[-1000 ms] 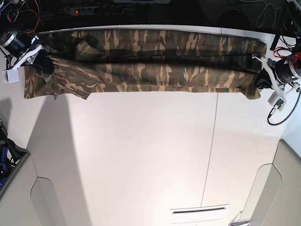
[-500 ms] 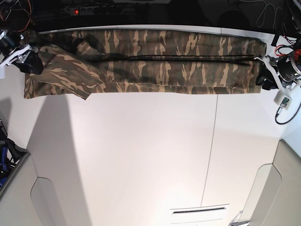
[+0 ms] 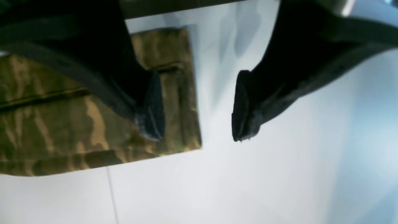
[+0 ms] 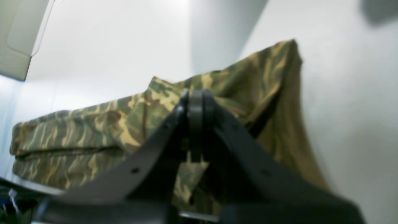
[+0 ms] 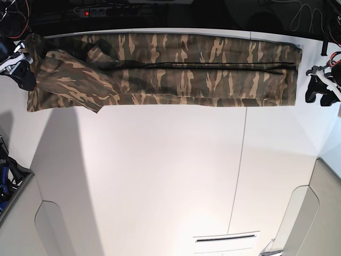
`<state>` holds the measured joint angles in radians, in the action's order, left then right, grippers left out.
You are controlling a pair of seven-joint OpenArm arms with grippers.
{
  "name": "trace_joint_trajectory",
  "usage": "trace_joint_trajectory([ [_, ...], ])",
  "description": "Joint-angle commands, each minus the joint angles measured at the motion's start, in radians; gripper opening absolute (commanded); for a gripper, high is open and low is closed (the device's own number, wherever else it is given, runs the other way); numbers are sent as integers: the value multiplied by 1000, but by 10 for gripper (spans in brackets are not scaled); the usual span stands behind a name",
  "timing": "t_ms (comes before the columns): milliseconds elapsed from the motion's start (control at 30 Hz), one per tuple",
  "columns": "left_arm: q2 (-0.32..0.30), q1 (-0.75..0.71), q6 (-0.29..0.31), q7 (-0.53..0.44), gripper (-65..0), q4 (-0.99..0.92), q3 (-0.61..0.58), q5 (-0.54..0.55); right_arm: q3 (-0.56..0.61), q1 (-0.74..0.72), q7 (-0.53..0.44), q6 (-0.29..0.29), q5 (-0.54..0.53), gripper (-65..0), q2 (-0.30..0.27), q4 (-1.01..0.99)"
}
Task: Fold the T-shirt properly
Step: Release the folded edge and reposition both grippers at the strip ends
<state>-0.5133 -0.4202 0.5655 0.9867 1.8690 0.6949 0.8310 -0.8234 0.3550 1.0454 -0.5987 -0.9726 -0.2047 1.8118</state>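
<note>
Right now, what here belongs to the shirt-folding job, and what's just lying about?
Part of the job:
- T-shirt, folded into a long band
- left claw, open beside the shirt's end
- right claw, shut

Just lying about:
- power strip
- cables
- white table

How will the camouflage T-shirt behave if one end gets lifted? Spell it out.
Probably floppy: the T-shirt lies in soft folded layers and drapes in loose creases near the right hand. Likely light for its size, as thin cloth. It may slide on the smooth white table and lose its folds, so both ends probably need support.
</note>
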Motion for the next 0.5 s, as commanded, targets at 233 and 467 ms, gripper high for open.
trace_joint_trajectory([
  [233, 40, 2, 2, -59, -226, -124, 5, 34, 153, -2, -199, 0, 262, -650, -14, -90],
  [467, 53, 2, 7, -61, -226, -188, -55, 32, 175, -61, -200, 0, 269, -650, -14, -251],
])
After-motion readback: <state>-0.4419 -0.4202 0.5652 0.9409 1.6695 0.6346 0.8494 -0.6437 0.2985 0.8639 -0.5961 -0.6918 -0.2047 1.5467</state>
